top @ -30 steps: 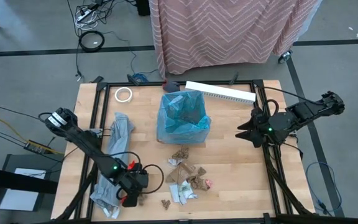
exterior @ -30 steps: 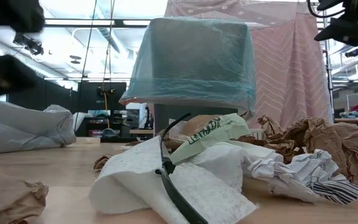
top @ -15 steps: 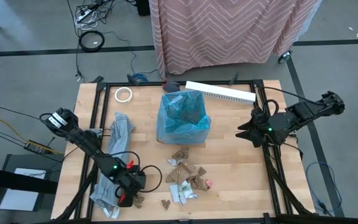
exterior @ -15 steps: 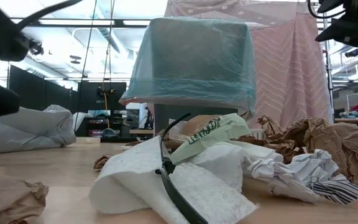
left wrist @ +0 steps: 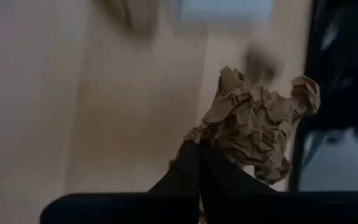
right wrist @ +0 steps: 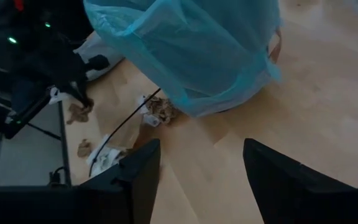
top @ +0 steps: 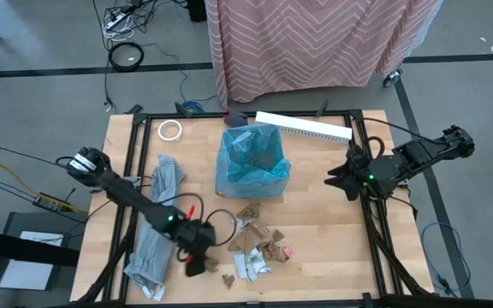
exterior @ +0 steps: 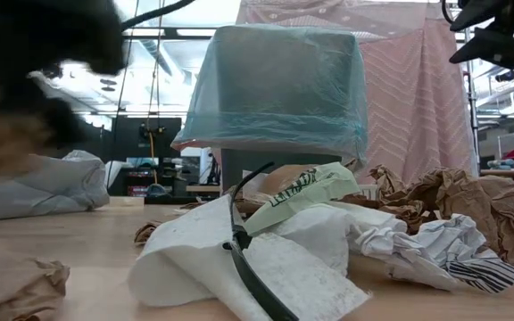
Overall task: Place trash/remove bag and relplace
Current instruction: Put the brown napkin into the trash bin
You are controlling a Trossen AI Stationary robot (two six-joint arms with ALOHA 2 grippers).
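Note:
The small dark bin lined with the blue bag (top: 251, 162) stands at the table's middle, far side. Trash (top: 259, 244), brown scraps and white wrappers, lies on the wood in front of it. My left gripper (top: 198, 262) hovers near the table's near edge, left of the pile, shut on a crumpled brown paper scrap (left wrist: 257, 121). My right gripper (top: 335, 181) hangs open above the table's right side, pointing toward the bin (right wrist: 185, 50), with nothing between its fingers. My left gripper pinches the crumpled brown scrap by its lower edge (left wrist: 213, 146) between its two shut fingers. The fingers slant down from the table's left. The scrap bulges out past the fingertips and is lifted clear of the table (right wrist: 78, 112).
A pale grey plastic bag (top: 157, 218) lies along the table's left side. A roll of tape (top: 170, 129) and a long white box (top: 303, 127) sit at the far edge. A black cable (top: 222, 229) loops by the trash. Bare wood lies between the bin and my right gripper.
My left gripper has shut on the brown scrap near the table's near-left corner, lifted it off the wood and swung toward the right, toward the trash pile. My right arm has kept still.

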